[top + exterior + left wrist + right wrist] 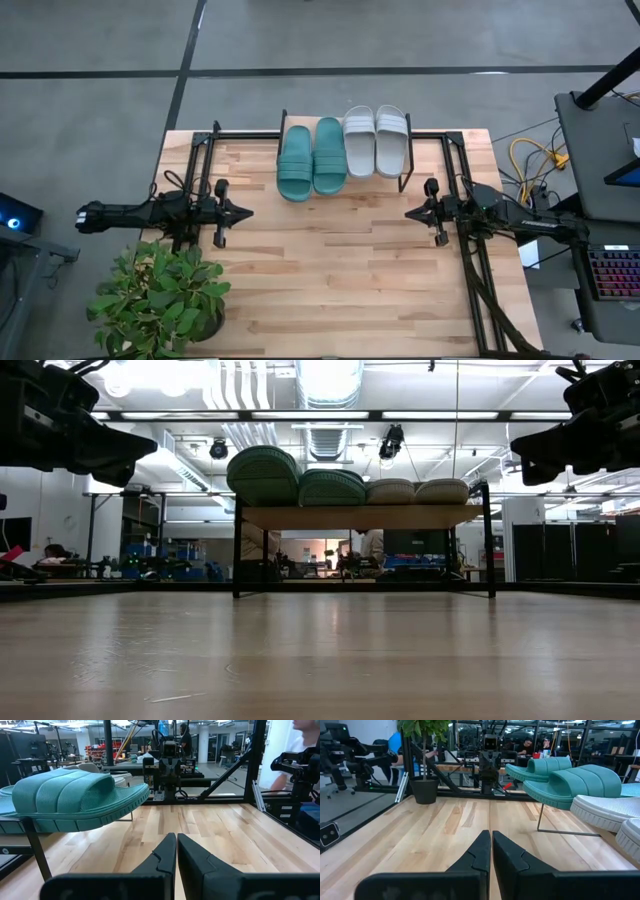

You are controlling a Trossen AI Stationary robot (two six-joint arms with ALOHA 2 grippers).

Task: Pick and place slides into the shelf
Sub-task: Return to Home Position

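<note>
**Slides shelved, grippers clenched**

My left gripper (pixel 246 212) hangs over the left side of the table (pixel 330 280) and my right gripper (pixel 408 212) over its right. Both are clenched on nothing, with bare wood open between them. On the shelf (pixel 360 517) at the far edge, the teal slides (pixel 312 160) and grey slides (pixel 376 141) lie side by side, long axes running near to far. The teal pair overhangs the shelf's near edge. A plant (pixel 160 300) crowds the near left corner.

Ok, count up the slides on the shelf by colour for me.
Teal green slides: 2
Light grey slides: 2
Total: 4, all on the shelf
</note>
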